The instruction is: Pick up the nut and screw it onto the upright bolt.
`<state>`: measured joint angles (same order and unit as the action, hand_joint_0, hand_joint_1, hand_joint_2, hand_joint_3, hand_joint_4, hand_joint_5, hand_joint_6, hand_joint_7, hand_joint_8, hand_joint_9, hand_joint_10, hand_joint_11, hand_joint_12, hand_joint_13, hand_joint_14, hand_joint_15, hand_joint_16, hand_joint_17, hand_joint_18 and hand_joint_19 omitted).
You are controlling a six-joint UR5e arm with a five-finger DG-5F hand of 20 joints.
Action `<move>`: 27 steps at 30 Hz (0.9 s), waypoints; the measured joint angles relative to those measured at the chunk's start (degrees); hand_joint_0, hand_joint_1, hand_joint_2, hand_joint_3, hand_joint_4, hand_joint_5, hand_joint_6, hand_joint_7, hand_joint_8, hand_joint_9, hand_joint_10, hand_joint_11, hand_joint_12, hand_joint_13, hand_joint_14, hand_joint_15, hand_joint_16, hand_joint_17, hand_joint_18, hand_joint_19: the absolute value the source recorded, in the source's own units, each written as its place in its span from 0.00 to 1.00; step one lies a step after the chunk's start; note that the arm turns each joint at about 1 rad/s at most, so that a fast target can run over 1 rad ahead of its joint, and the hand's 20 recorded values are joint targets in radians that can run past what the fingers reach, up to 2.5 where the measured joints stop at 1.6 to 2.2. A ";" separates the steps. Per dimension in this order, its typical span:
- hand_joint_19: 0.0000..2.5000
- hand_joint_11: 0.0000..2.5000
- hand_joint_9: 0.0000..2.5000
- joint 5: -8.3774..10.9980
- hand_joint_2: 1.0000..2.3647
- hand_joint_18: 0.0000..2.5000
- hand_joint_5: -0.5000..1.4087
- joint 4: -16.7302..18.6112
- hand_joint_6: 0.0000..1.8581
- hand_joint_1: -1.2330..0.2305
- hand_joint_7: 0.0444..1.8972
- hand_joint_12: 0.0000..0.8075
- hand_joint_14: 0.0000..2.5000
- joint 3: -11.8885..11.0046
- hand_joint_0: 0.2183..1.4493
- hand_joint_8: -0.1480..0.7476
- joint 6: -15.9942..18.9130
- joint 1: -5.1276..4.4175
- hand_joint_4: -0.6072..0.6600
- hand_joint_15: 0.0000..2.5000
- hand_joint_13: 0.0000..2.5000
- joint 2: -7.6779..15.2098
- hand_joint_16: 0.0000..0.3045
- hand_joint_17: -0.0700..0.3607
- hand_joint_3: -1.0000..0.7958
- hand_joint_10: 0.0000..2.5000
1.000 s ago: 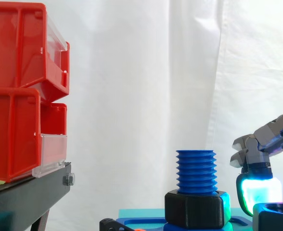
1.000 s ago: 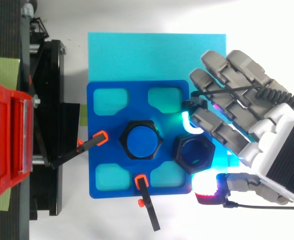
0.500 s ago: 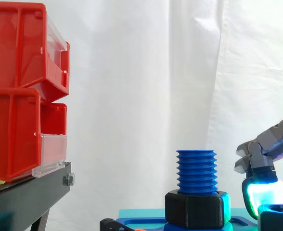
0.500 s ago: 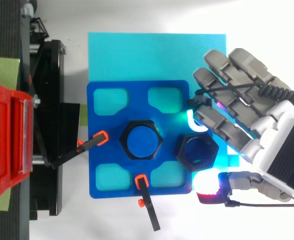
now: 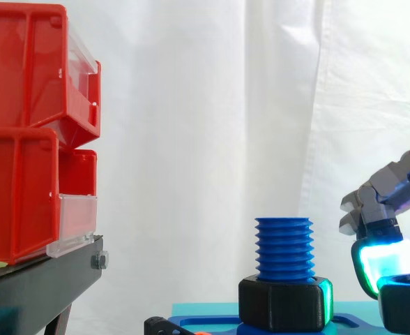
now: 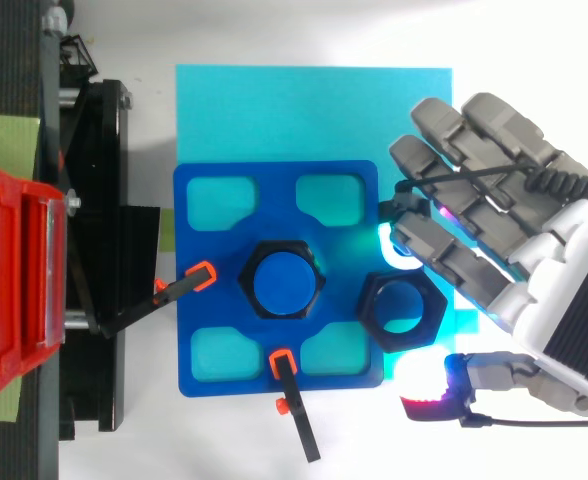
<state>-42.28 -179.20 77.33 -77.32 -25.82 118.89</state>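
Beside the bolt (image 6: 281,279), the hand (image 6: 554,285) pinches the black nut (image 6: 378,300).

Grey-fingered hand (image 6: 494,250) with white-and-black ribbed palm housing, glowing cyan and magenta fingertips (image 5: 379,264).

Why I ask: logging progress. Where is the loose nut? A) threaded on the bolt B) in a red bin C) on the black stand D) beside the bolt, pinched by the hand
D: the nut is off to the side of the bolt, between the fingers and thumb of the hand.
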 measured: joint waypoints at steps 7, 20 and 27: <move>0.00 0.00 0.16 -1.06 0.00 0.03 0.18 -5.52 0.27 0.39 0.67 0.51 0.00 -3.45 0.26 0.52 1.21 0.43 0.75 0.00 0.07 -0.02 0.18 0.44 0.28 0.00; 0.00 0.00 0.16 -6.43 0.00 0.03 0.18 -11.60 0.27 0.39 0.68 0.51 0.00 -12.78 0.26 0.52 0.35 2.70 0.74 0.00 0.07 0.02 0.18 0.44 0.28 0.00; 0.00 0.00 0.16 -10.99 0.00 0.03 0.18 -9.60 0.27 0.39 0.68 0.50 0.00 -13.73 0.26 0.52 -0.11 4.09 0.75 0.00 0.07 0.05 0.18 0.45 0.28 0.00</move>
<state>-53.28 -188.80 63.60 -77.43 -21.73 118.94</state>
